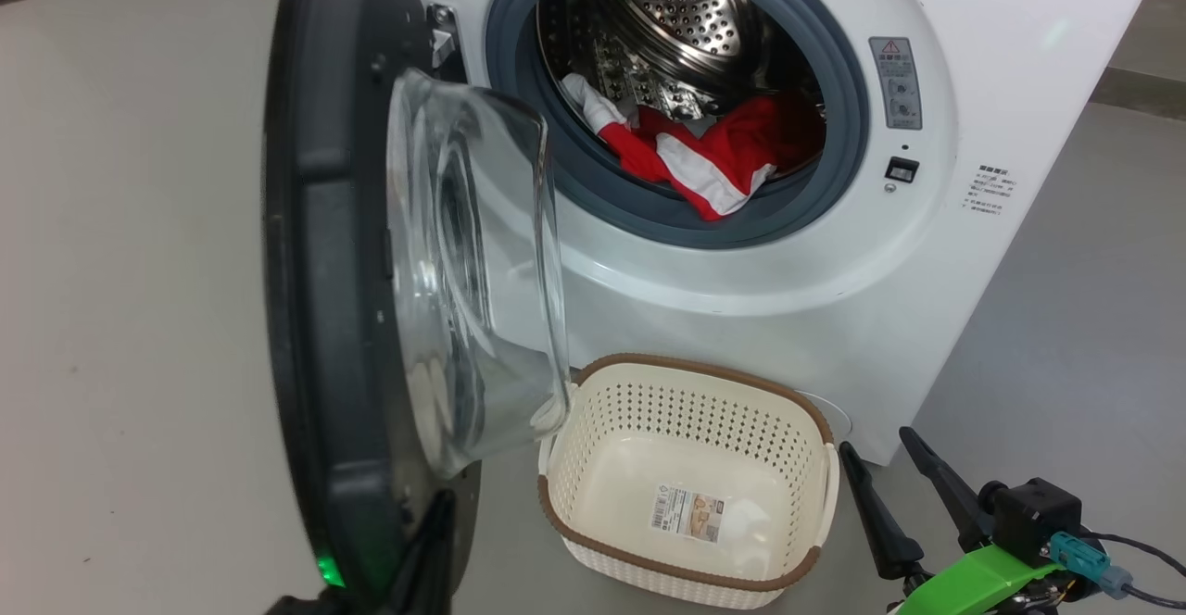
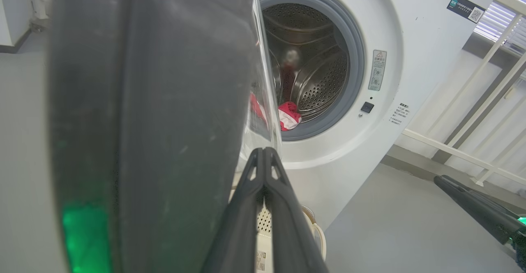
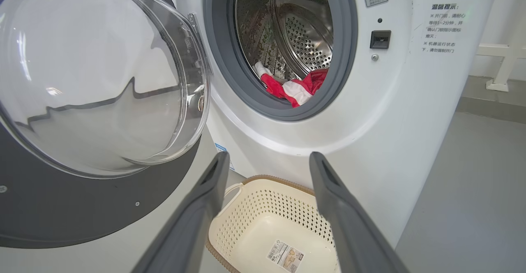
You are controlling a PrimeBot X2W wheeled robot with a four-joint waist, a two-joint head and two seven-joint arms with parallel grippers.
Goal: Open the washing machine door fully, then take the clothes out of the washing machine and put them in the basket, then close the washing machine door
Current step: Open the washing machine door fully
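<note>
The white washing machine point(image 1: 741, 272) has its door point(image 1: 315, 272) swung out to the left, with the glass bowl point(image 1: 473, 272) facing the drum. The red and white clothes point(image 1: 713, 156) lie at the front of the steel drum, partly over the grey gasket. On the floor below the opening sits the cream basket point(image 1: 704, 374), holding nothing but a sticker. My left gripper point(image 2: 263, 151) is shut and empty, beside the inner face of the door's lower rim point(image 2: 156, 121); I cannot tell whether it touches. My right gripper point(image 3: 269, 158) is open, low and right of the basket point(image 3: 263, 211).
Grey floor point(image 1: 139, 319) spreads to the left of the door and to the right of the machine. A white railing point(image 2: 472, 100) runs behind the machine's right side. The door's black rim stands close in front of my left wrist.
</note>
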